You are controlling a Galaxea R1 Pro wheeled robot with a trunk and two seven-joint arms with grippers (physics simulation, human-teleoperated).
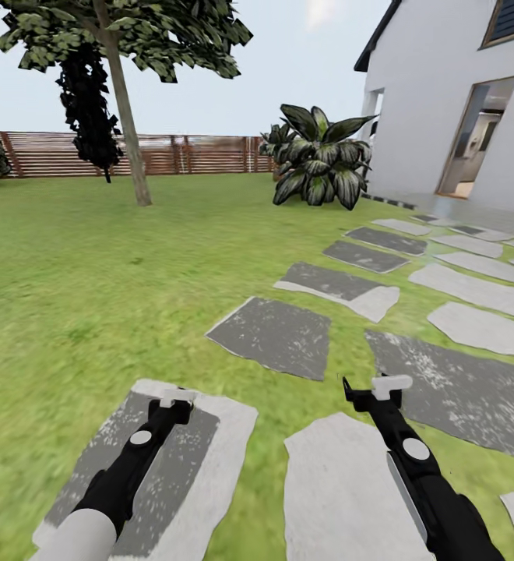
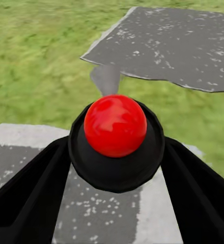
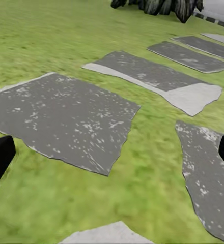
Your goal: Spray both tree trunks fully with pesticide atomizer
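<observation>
Your left gripper is clamped on the pesticide atomizer, its red round top showing between the black fingers; which way its nozzle points, you can't tell. No readable labels. Your right gripper is spread wide and empty over the grey paving slabs. One tree, trunk upright and slightly leaning, stands far left before the fence.
</observation>
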